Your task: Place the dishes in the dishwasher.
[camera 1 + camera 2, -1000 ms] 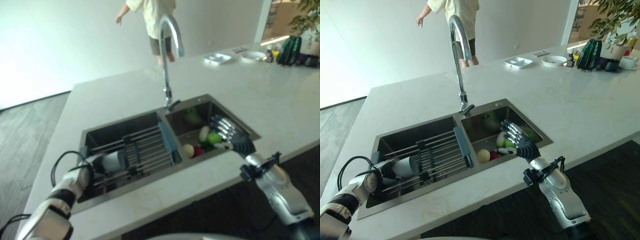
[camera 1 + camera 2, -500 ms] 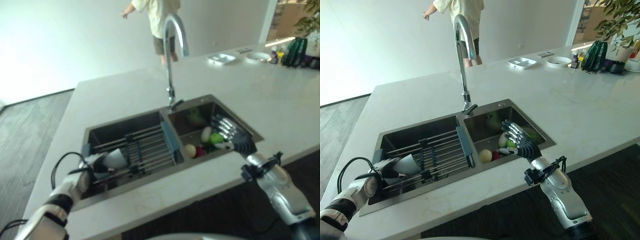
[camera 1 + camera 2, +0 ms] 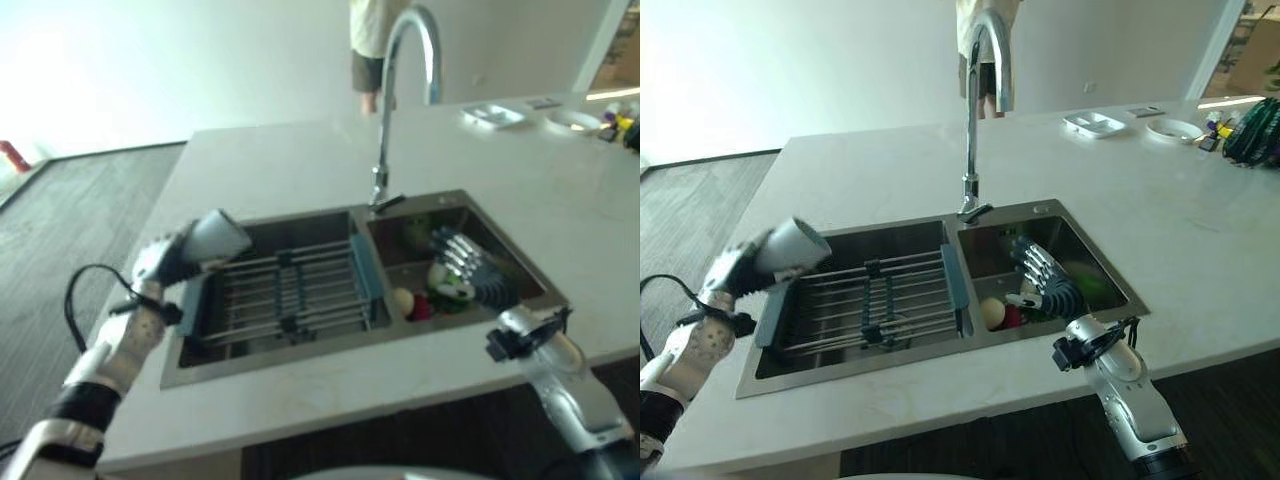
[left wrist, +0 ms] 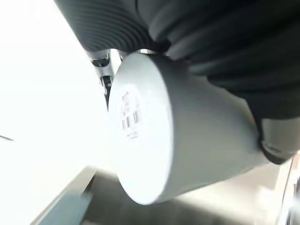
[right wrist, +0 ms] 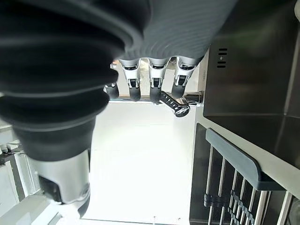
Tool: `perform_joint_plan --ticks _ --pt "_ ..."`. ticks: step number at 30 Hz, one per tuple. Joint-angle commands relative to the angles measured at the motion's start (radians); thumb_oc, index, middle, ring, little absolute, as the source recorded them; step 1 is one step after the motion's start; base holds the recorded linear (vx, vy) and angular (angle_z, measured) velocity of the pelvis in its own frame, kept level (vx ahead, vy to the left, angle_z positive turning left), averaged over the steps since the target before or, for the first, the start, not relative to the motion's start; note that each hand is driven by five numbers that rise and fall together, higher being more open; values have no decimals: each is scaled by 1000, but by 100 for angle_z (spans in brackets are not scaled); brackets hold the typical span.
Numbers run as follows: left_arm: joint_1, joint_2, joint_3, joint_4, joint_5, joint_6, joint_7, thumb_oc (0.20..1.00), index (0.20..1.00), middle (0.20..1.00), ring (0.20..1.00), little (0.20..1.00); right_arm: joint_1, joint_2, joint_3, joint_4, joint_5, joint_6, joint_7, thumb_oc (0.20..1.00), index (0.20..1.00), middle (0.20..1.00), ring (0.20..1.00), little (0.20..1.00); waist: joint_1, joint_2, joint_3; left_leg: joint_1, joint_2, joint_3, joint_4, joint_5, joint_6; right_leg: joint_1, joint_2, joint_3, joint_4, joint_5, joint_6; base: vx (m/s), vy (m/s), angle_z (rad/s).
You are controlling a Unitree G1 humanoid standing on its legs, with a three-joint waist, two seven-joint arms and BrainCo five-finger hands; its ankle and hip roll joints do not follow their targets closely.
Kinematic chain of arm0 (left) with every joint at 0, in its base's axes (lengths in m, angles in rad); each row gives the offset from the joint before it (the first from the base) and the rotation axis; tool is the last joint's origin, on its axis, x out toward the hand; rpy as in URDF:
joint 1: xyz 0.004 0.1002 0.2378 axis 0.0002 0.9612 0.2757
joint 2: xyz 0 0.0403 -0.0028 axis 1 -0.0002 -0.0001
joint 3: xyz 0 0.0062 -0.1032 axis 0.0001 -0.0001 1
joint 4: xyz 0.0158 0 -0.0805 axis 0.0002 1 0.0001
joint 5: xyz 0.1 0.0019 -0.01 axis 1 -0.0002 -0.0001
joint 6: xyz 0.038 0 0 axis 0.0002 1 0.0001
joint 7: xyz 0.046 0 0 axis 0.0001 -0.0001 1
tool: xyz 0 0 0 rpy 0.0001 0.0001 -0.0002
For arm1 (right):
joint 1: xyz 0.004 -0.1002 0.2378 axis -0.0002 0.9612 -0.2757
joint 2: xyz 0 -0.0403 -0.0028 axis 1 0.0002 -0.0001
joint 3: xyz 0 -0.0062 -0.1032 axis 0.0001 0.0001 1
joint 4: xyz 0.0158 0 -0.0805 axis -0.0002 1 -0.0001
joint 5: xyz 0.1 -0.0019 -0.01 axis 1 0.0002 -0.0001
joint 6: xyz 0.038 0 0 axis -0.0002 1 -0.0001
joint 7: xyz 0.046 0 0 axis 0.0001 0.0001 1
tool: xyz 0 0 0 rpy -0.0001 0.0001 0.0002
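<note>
One cup: white cup (image 3: 792,243), in left hand (image 3: 735,272), lifted above the left edge of the sink (image 3: 910,236), base turned outward and up.
Left hand: fingers curled round the cup's body; the wrist view shows the label on its base (image 4: 136,140), dark cover wrapped over the side. Likely held sideways so it clears the rack on the way out.
Right hand: right hand (image 3: 1045,283) over the right basin, fingers straight and spread, holding nothing; looks parked, idle.
Rack: one slatted rack (image 3: 875,298) spans the left basin, blue end bars.
Right basin: several fruit-like pieces (image 3: 1000,312), pale, red, green; count unclear, partly hidden by the hand.
Faucet: one faucet (image 3: 983,95), between basins.
Counter: two white dishes (image 3: 1095,123) far right.
Dishwasher: whereabouts cannot tell.
Person: one, behind the counter.
</note>
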Motion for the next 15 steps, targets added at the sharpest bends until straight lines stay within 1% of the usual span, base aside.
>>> perform_joint_plan --ticks 1,3,4,5,7,9,10,11,15 --pt "-82 -6 128 -72 -279 -170 100 200 200 200 200 200 -49 47 -33 -32 -19 -31 -16 1000 1000 1000 1000 1000 7 6 -1 -29 -64 -65 9 -20 54 62 13 -39 7 -71 9 31 -61 6" --pt "-63 -79 190 -167 -485 -226 38 200 200 200 200 200 -43 71 -36 -40 -35 -22 -16 1000 1000 1000 1000 1000 15 1 -4 -28 -62 -74 9 -20 53 66 14 -42 7 -77 4 27 -74 7" --pt "-49 -159 222 -234 -655 -267 -39 200 200 200 200 200 -42 98 -33 -43 -54 -17 -17 1000 1000 1000 1000 1000 21 -2 -5 -29 -60 -83 9 -19 52 69 17 -45 7 -82 -1 19 -92 11" --pt "-36 -207 234 -281 -706 -272 -74 200 200 200 200 200 -42 116 -30 -42 -68 -17 -17 1000 1000 1000 1000 1000 25 -4 -5 -28 -58 -88 9 -19 51 71 17 -48 7 -84 -3 16 -115 16" --pt "9 -303 225 -408 -792 -306 -133 200 200 200 200 200 -44 144 -15 -67 -102 -2 -35 1000 1000 1000 1000 1000 37 -11 -3 -29 -54 -103 9 -15 49 77 25 -52 7 -91 -13 14 -132 13" --pt "29 -330 233 -473 -818 -295 -156 200 200 200 200 200 -36 149 -25 -83 -103 1 -32 1000 1000 1000 1000 1000 43 -14 -2 -31 -50 -108 9 -13 46 79 29 -54 7 -95 -17 15 -131 8" --pt "54 -349 243 -520 -857 -295 -185 200 200 200 200 200 -25 153 -35 -96 -111 -1 -26 1000 1000 1000 1000 1000 50 -18 0 -32 -46 -114 9 -11 43 81 34 -55 7 -99 -21 28 -228 16" --pt "88 -368 259 -579 -881 -284 -181 200 200 200 200 200 -14 150 -49 -113 -109 -7 -17 1000 1000 1000 1000 1000 60 -22 5 -34 -39 -120 9 -3 38 84 41 -60 7 -103 -28 35 -240 26" --pt "155 -398 293 -655 -948 -259 -195 200 200 200 200 200 10 138 -69 -165 -136 -14 -12 1000 1000 1000 1000 1000 84 -33 17 -39 -22 -130 16 15 22 89 51 -72 7 -110 -40 39 -199 21"
